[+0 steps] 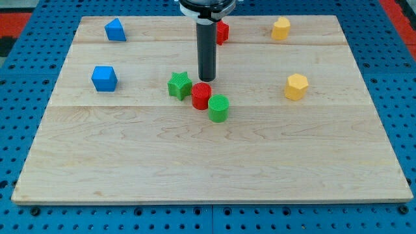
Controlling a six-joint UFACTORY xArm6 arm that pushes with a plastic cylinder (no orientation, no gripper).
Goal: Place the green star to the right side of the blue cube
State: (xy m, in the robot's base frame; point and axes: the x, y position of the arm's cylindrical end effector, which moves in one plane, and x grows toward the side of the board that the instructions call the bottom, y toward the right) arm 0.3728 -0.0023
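There is no pincer on this arm, so nothing is opening, closing or being held; the arm is ending in a straight dark rod, and my tip [207, 80] is resting low over the wooden board [195, 162], just above the red cylinder [201, 95] in the view. Whether it is touching that cylinder I cannot tell. The green star [179, 85] is sitting just to the view's left of my tip and slightly lower, pressing close against the red cylinder, which in turn is leaning against the green cylinder [218, 108] on its lower right. The blue cube [104, 78] is lying well apart toward the view's left, roughly level with the star. A second blue block [115, 30], its shape unclear, is sitting near the top left corner. A red block [222, 31] is peeking out from behind the rod at the top. Two yellow blocks are standing on the right, one [281, 28] near the top and one [296, 86] at mid height. The board is lying on a blue pegboard surface [19, 97].
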